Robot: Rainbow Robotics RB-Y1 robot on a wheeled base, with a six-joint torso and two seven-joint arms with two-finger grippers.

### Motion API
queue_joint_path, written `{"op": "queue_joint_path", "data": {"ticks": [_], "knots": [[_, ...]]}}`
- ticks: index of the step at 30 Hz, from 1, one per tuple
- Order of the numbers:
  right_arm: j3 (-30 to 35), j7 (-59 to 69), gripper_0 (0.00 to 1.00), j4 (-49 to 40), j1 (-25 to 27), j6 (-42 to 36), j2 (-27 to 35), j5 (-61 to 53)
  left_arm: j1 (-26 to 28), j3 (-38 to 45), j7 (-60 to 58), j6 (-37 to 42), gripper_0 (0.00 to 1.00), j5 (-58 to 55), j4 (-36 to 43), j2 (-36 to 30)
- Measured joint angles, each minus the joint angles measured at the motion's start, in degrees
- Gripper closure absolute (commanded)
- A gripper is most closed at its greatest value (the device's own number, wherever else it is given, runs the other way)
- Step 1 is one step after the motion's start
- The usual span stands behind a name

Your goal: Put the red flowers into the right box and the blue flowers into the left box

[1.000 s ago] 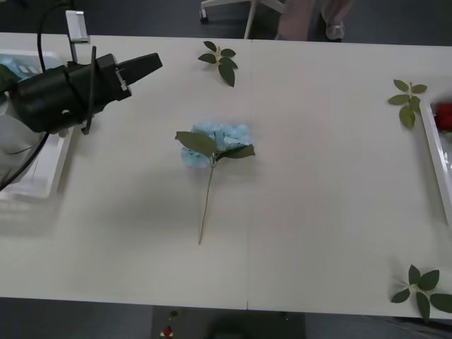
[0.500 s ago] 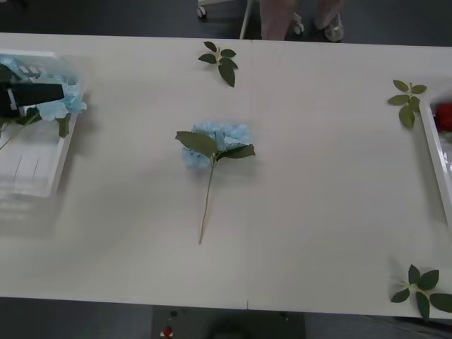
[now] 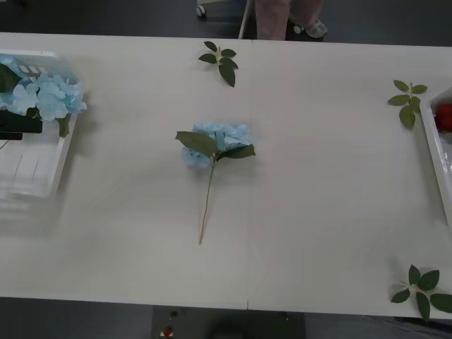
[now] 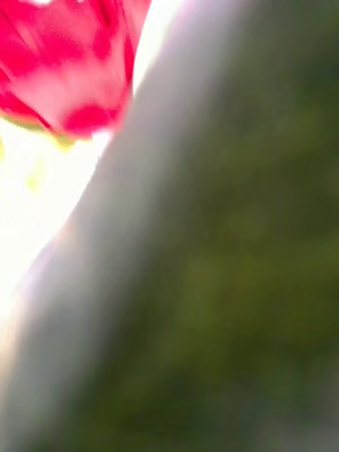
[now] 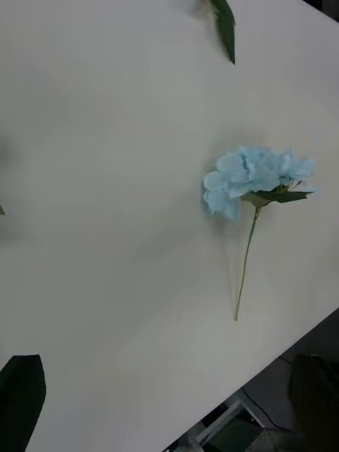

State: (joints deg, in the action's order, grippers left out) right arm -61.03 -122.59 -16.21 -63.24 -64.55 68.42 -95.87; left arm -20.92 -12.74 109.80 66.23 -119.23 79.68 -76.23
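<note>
One blue flower (image 3: 215, 143) lies in the middle of the table, its stem pointing toward the near edge. It also appears in the left wrist view as a blue flower (image 5: 258, 176), lying free. More blue flowers (image 3: 42, 95) rest in the left box (image 3: 35, 176) at the table's left end. A dark part of my left gripper (image 3: 18, 126) sits at the view's left edge over that box. The right box (image 3: 436, 159) shows by its rim at the right edge, with a red flower (image 3: 443, 116) inside. A red bloom (image 4: 63, 63) sits very close in the right wrist view.
Loose green leaf sprigs lie at the back centre (image 3: 220, 60), back right (image 3: 407, 100) and front right corner (image 3: 424, 288). A dark leaf (image 5: 21, 392) lies on the table in the left wrist view. A blurred grey-green surface (image 4: 226, 282) blocks most of the right wrist view.
My left arm has drawn back from above the table's left side to the left edge, uncovering the blue flowers in the left box. The middle blue flower has not moved.
</note>
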Motion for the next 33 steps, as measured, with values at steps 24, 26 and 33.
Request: {"op": "queue_joint_path", "data": {"ticks": [24, 26, 33], "knots": [[1.47, -0.13, 0.05, 9.90, 4.62, 11.63, -10.46, -2.12, 0.00, 0.15, -31.83, -0.06, 0.00, 22.40, 17.36, 2.13], [1.47, -0.14, 0.05, 9.91, 4.62, 11.58, -10.46, -2.46, 0.00, 0.79, -33.72, -0.01, 0.00, 24.94, 18.33, 4.41], [1.64, -2.72, 0.05, 9.91, 3.38, 2.69, -10.01, -7.78, 0.00, 3.10, -42.73, 0.00, 0.00, 33.80, 22.19, 12.26]]}}
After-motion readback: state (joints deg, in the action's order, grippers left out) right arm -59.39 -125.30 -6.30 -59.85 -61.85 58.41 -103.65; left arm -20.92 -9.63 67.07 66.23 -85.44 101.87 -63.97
